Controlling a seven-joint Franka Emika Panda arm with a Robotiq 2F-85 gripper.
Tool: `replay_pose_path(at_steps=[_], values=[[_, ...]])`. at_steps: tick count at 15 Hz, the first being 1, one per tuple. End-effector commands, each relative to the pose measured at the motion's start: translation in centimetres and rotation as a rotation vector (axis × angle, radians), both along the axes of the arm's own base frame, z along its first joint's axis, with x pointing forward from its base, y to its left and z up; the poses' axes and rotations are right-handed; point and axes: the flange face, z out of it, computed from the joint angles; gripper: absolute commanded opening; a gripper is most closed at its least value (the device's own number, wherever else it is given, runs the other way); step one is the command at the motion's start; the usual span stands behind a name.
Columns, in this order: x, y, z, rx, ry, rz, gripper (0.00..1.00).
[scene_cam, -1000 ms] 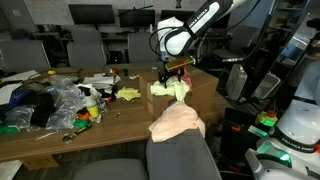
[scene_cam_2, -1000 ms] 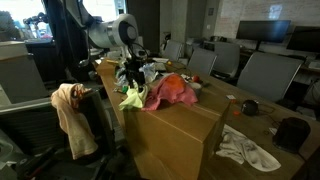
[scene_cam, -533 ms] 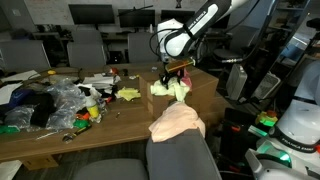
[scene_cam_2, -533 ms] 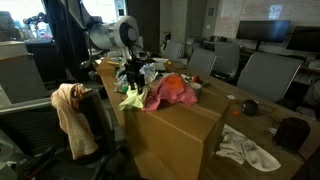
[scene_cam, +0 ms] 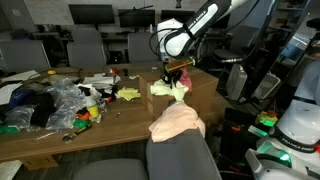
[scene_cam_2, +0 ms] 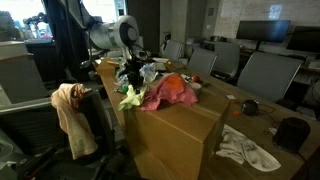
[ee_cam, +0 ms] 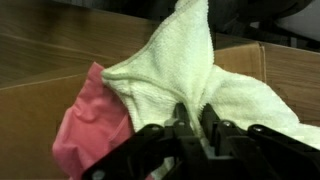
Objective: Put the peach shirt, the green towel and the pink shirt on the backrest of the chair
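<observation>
Now, with the gripper point(ee_cam: 193, 118) still closing on a raised fold of the green towel point(ee_cam: 190, 60), which lies on the cardboard box against the pink shirt point(ee_cam: 88, 125), lift vertically until the cloth hangs clear, then carry it to the chair point(scene_cam: 185, 160) backrest.

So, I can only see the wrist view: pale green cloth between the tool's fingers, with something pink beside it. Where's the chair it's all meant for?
Observer: The chair stands just off the table, near the edge where the towel lies.
Visitor: Is anything on it?
Observer: Yes, the peach shirt is draped over the top of its backrest.
Visitor: And the pink thing?
Observer: That's the pink shirt, heaped on the cardboard box, with an orange patch showing on top.
</observation>
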Motion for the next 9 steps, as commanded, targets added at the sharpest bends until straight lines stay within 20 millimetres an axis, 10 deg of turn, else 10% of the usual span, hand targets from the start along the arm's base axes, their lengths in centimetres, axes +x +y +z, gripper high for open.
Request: replay_pose_path(at_steps=[1, 9], values=[[0.4, 0.5, 0.8, 0.035, -0.008, -0.004, 0.0], [-0.9, 2.7, 6.6, 0.045, -0.101, 0.055, 0.01]])
